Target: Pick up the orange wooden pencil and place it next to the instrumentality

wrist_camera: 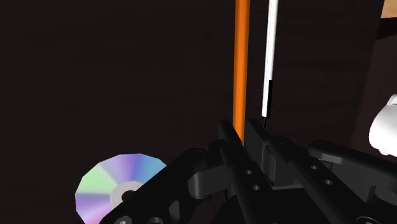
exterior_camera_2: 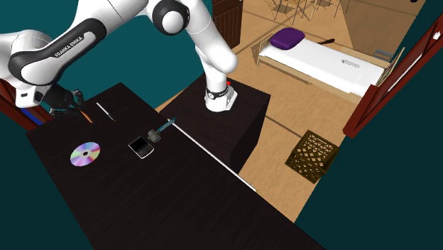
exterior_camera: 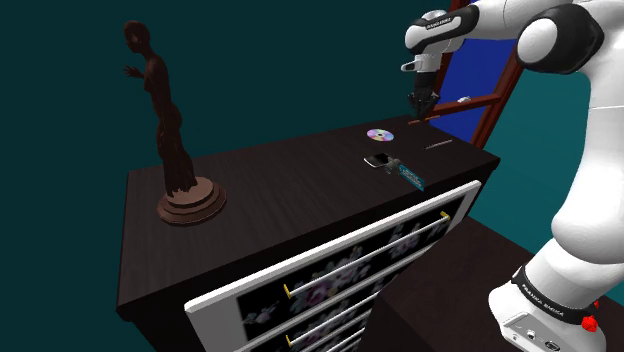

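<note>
Orange pencil [wrist_camera: 241,63]: I am clasping it between the two fingers of my pincer [wrist_camera: 243,130], which is clenched on its near end. In the wrist view the shaft is running straight out from the fingertips over the dark desk [wrist_camera: 95,76]. In the second exterior view the pencil [exterior_camera_2: 86,115] is projecting from the pincer [exterior_camera_2: 71,105] near the far corner of the desk [exterior_camera_2: 177,206]. I cannot tell whether its free end is resting on the surface.

A thin white pen with a black tip [wrist_camera: 270,57] is lying just beside the pencil and roughly parallel to it, apart from my fingers. A rainbow-sheened disc [wrist_camera: 118,184] is lying flat near the pincer, on the side away from the pen.

In the shoulder view the pincer [exterior_camera: 420,108] is hanging over the desk's far right corner [exterior_camera: 470,160], with the pencil [exterior_camera: 414,119] showing as a short streak at its tips. The teal-handled tool with a dark grey head [exterior_camera: 408,172] is lying near the desk's front edge, well apart from the pencil. A small dark phone [exterior_camera: 377,160] is lying just beside the tool's head, and the disc [exterior_camera: 379,135] is lying beyond the phone. A dark brown statue [exterior_camera: 170,130] is standing upright on a round base at the other end of the desk.
</note>
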`<state>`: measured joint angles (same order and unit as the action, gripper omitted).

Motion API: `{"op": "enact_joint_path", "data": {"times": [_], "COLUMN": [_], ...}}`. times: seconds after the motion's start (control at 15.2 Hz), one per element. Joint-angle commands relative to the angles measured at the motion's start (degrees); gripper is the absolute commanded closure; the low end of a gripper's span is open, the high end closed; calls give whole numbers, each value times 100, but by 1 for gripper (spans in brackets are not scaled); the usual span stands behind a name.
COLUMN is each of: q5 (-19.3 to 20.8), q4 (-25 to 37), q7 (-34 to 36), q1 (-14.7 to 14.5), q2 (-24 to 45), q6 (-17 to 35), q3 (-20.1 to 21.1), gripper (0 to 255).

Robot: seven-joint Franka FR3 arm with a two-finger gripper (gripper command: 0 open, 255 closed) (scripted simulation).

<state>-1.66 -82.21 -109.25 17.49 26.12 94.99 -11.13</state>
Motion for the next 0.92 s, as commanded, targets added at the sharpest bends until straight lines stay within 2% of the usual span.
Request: {"op": "enact_joint_path", "data": {"times": [0.0,0.73,0.86], "q5": [-5,-45,-45], "q4": [-46,-569,-569], "q7": [-21,-18,-18], "q1": [12,12,12], "q2": [44,265,265], "q6": [91,831,831], "q3": [0,24,24], "gripper": [255,255,255]}}
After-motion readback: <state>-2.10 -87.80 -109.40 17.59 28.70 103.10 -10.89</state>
